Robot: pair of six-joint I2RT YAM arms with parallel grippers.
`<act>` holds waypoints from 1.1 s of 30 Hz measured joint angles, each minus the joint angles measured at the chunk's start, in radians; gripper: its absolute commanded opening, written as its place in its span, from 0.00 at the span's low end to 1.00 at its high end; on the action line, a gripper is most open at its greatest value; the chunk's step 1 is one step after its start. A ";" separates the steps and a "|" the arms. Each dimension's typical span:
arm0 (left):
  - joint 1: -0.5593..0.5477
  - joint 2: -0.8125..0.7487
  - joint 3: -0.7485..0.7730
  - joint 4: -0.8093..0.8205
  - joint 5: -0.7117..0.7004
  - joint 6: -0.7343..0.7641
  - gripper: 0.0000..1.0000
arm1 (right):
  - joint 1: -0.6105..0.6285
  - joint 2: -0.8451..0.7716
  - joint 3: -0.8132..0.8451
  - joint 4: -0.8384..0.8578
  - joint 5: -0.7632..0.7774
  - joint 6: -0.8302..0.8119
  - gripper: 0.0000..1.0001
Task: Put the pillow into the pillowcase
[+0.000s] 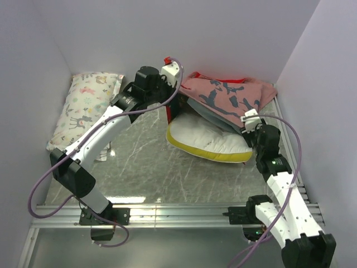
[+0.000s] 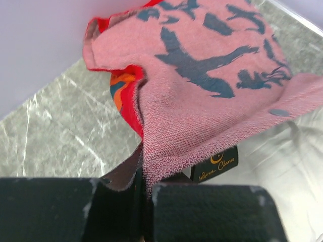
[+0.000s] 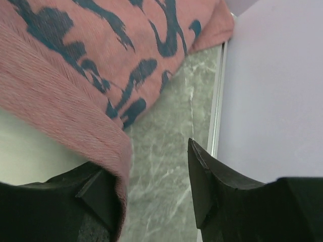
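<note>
The pillow (image 1: 207, 143), cream with a yellow edge band, lies at the middle right of the table, its far part tucked under the pillowcase (image 1: 231, 94). The case lies pink side up with dark calligraphy showing. My left gripper (image 1: 173, 111) is at the case's left end and is shut on its hem (image 2: 146, 174), with a red lining (image 2: 132, 108) showing beside it. My right gripper (image 1: 247, 131) is at the case's right side. Its jaws (image 3: 149, 166) stand open with bare table between them. The case's hem (image 3: 108, 148) lies against the left finger.
A white animal-print pillow (image 1: 86, 106) lies along the left wall. Walls close in the back and both sides. A metal rail (image 3: 218, 96) runs along the right wall, close to my right fingers. A dark label (image 2: 217, 163) hangs under the case's hem.
</note>
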 measured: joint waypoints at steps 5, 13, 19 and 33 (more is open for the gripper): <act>0.046 0.016 0.008 -0.035 0.051 -0.023 0.00 | -0.072 -0.103 -0.034 -0.035 -0.071 -0.031 0.00; 0.098 0.055 0.127 -0.121 0.127 -0.048 0.00 | -0.097 -0.004 0.253 -0.253 -0.100 0.010 0.00; 0.179 0.162 0.563 -0.150 0.163 -0.068 0.00 | -0.090 0.269 1.035 -0.344 -0.158 0.058 0.00; 0.173 -0.040 0.426 -0.097 0.106 0.076 0.00 | -0.082 0.353 1.268 -0.531 -0.235 -0.046 0.00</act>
